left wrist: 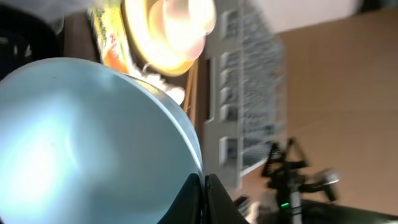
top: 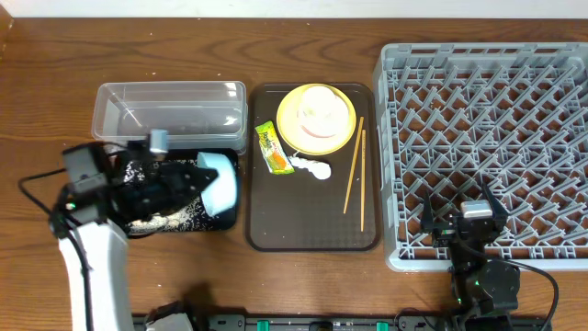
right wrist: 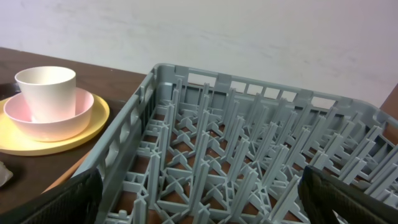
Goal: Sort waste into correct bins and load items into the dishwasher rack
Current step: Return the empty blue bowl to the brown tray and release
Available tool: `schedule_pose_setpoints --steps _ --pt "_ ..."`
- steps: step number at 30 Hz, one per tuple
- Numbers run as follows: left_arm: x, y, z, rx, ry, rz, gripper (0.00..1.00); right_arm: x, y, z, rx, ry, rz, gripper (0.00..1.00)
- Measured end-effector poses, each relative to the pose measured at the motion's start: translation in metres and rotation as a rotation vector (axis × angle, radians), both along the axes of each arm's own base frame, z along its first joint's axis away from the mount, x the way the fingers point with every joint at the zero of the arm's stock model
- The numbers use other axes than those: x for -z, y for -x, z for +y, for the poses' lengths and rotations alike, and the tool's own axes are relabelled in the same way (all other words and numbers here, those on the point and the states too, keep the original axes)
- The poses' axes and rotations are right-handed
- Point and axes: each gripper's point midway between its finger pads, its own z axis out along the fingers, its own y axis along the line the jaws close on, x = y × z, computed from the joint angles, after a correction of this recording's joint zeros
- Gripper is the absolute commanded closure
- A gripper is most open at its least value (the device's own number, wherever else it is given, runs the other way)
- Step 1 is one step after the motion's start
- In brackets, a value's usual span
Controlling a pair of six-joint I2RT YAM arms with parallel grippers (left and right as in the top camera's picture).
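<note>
So my left tool (top: 200, 176) is pinching the light blue bowl (top: 220, 186), left of frame over the black tray (top: 147, 225). My right tool (top: 467, 211) is spread wide, empty, lower right at the rack (top: 478, 92). Can't read the wrapper (top: 270, 147).

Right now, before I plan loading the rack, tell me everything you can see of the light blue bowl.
The light blue bowl is round, smooth and glossy, plastic by its look. It is tipped on edge over the right end of the black tray, beside the brown serving tray. The left gripper is shut on its rim. Whether it touches the black tray cannot be told.
</note>
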Motion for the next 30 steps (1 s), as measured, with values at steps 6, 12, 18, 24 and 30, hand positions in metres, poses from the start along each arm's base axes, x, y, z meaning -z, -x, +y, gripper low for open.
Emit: schedule_pose_setpoints --steps 6,12,18,24,30 --pt "0.015 0.017 -0.031 0.080 -0.191 0.049 0.94 0.000 0.000 0.000 0.000 0.000 -0.001 0.01" --pt "0.039 0.033 -0.057 0.170 -0.379 0.099 0.94 0.000 0.000 0.000 0.000 0.000 -0.001 0.01" --pt "0.062 0.045 -0.075 0.231 -0.566 0.127 0.94 0.000 0.000 0.000 0.000 0.000 0.000 0.01" --pt "0.086 0.048 -0.092 0.288 -0.680 0.143 0.94 0.000 0.000 0.000 0.000 0.000 0.000 0.01" --pt "0.117 0.053 -0.112 0.363 -0.759 0.192 0.94 0.000 0.000 0.000 0.000 0.000 -0.001 0.01"
